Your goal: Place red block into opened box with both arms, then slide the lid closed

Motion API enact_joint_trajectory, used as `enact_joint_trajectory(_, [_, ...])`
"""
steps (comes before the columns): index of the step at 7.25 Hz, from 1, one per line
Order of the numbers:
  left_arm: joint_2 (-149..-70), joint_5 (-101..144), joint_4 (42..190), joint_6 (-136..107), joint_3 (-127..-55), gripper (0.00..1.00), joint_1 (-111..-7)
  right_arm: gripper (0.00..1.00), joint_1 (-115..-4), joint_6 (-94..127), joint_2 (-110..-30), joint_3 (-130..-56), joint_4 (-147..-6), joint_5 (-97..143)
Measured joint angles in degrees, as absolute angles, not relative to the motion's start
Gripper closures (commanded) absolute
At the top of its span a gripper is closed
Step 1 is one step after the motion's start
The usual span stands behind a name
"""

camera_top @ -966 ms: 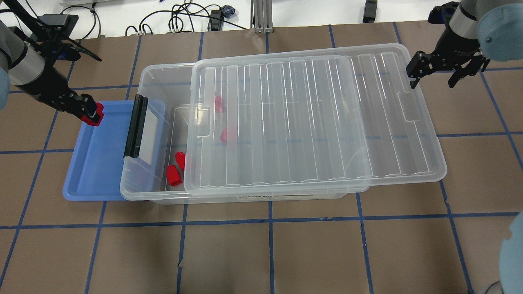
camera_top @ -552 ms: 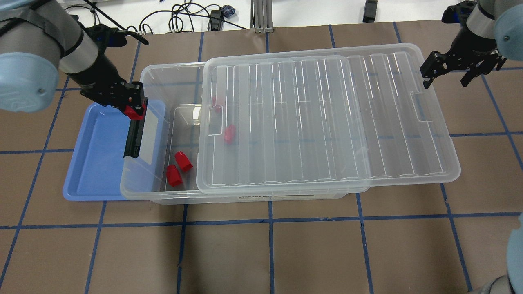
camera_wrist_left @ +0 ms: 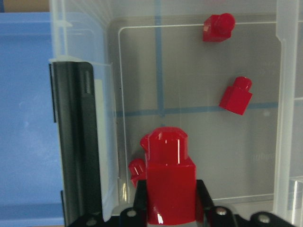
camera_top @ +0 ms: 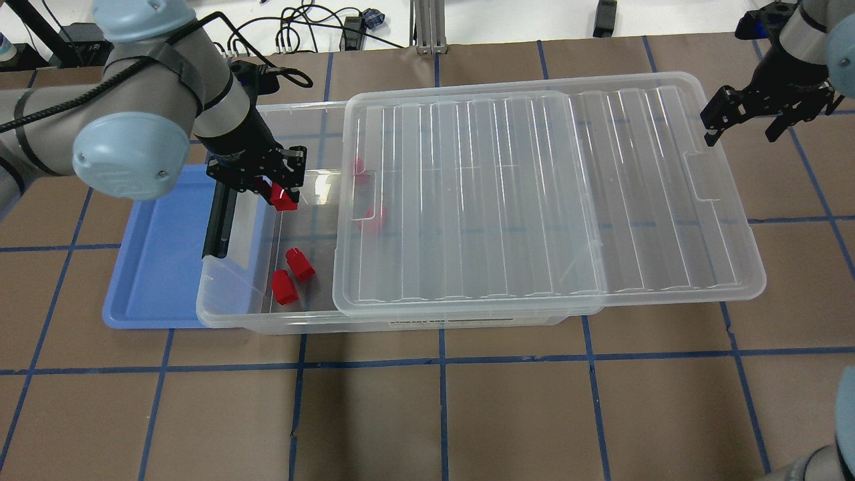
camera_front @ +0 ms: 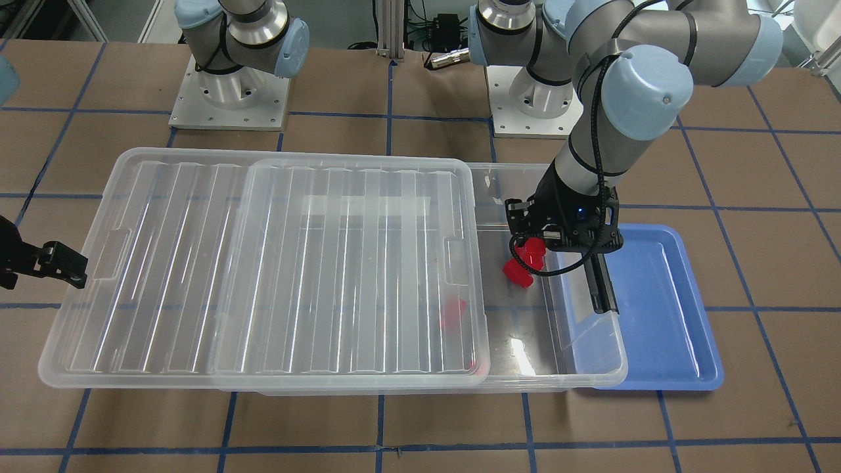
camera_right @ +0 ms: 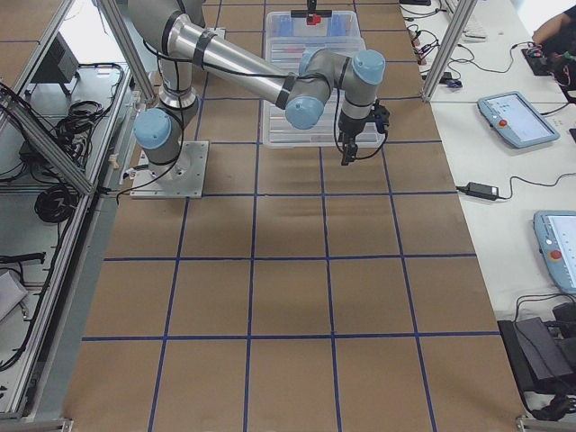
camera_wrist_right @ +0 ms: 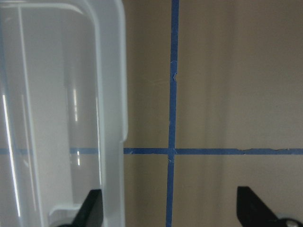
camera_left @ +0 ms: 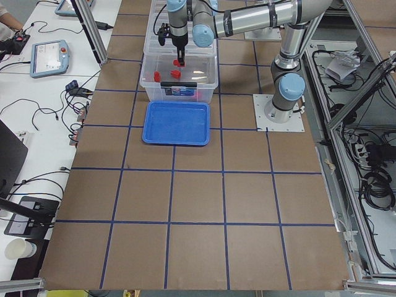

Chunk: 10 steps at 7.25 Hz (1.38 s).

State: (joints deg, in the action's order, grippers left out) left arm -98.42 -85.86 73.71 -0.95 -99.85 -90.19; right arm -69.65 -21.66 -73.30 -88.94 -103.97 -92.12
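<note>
My left gripper (camera_top: 280, 190) is shut on a red block (camera_top: 285, 198), holding it above the uncovered left end of the clear box (camera_top: 230, 314), just inside the black latch bar (camera_top: 217, 214). The left wrist view shows the held red block (camera_wrist_left: 168, 184) between the fingers, over the box floor. Two more red blocks (camera_top: 294, 274) lie on that floor, and others show faintly under the lid (camera_top: 534, 200). The ribbed lid covers most of the box and overhangs its right end. My right gripper (camera_top: 745, 127) is open just past the lid's right edge (camera_wrist_right: 111, 94), with nothing between its fingers.
A blue tray (camera_top: 160, 267) sits against the box's left end, partly under it. Brown paper with blue tape lines covers the table (camera_top: 441, 414). Cables (camera_top: 294, 27) lie along the far edge.
My left arm carried the red block rightwards from over the blue tray, across the latch bar, to above the box's open end. The lid and my right gripper shifted right.
</note>
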Motion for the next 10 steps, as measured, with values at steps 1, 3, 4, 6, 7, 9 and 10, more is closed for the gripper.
enact_joint_trajectory(1, [-99.6, -85.9, 69.7, -1.2, -102.2, 1.0, -90.5, 0.0, -69.6, -21.8, -73.3, -88.9, -104.0, -92.3])
enact_joint_trajectory(3, [-101.3, -85.9, 63.1, -0.8, -105.8, 1.0, -90.6, 0.0, -69.4, -21.9, -73.3, -89.0, -103.9, -93.2])
enact_joint_trajectory(4, [-102.1, -85.9, 61.9, -0.7, -106.5, 1.0, -90.6, 0.0, -69.3, -21.9, -73.4, -88.9, -103.8, -93.3])
enact_joint_trajectory(6, [-103.3, -85.9, 61.4, -0.7, -107.1, 1.0, -90.6, 0.0, -69.3, -21.3, -74.0, -88.3, -103.4, -93.2])
enact_joint_trajectory(7, [-104.4, -85.9, 61.3, -0.8, -107.1, 1.0, -90.5, 0.0, -69.4, -21.1, -74.6, -87.6, -102.7, -93.0])
enact_joint_trajectory(9, [-105.9, -85.9, 60.3, -0.8, -107.2, 1.0, -90.5, 0.0, -69.5, -20.4, -78.2, -86.3, -98.8, -92.9])
enact_joint_trajectory(10, [-106.5, -85.9, 59.7, -0.7, -107.3, 1.0, -90.5, 0.0, -69.7, -19.9, -80.7, -86.2, -96.6, -92.8])
